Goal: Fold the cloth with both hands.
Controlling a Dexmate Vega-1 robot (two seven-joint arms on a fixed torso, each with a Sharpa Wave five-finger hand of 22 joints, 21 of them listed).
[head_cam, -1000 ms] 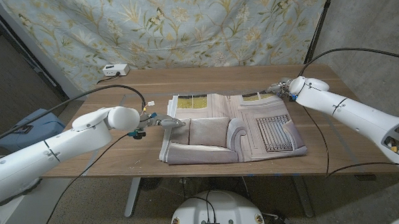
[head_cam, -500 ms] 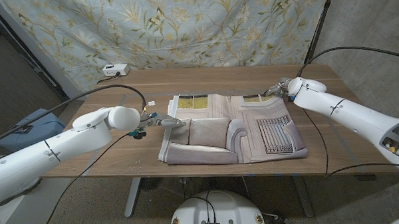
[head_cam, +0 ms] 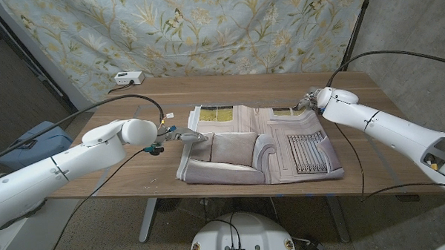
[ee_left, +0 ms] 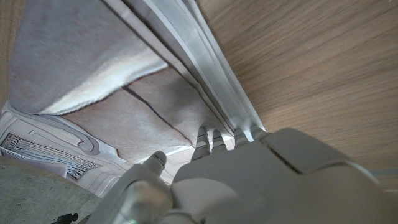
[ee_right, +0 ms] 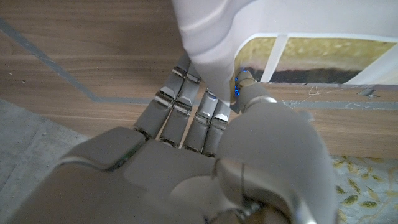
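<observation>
A grey and white printed cloth (head_cam: 242, 148) lies partly folded on the wooden table (head_cam: 273, 86), with a yellow-green patch at its far edge. My left hand (head_cam: 191, 137) is at the cloth's left edge. In the left wrist view its fingers (ee_left: 225, 134) reach into the layered edge of the cloth (ee_left: 93, 56). My right hand (head_cam: 309, 100) is at the cloth's far right corner. Seen from the right wrist, that hand (ee_right: 199, 168) pinches the corner of the cloth (ee_right: 208, 37) between thumb and fingers, lifted off the wood.
A small white box (head_cam: 129, 78) with a cable sits at the table's far left. A floral sheet (head_cam: 204, 29) hangs behind the table. A blue object (head_cam: 32, 142) lies off the table's left side. Black cables run along both arms.
My right hand has drawn slightly inward, toward the table's middle, with the cloth's far right corner in it. The left hand has stayed where it was.
</observation>
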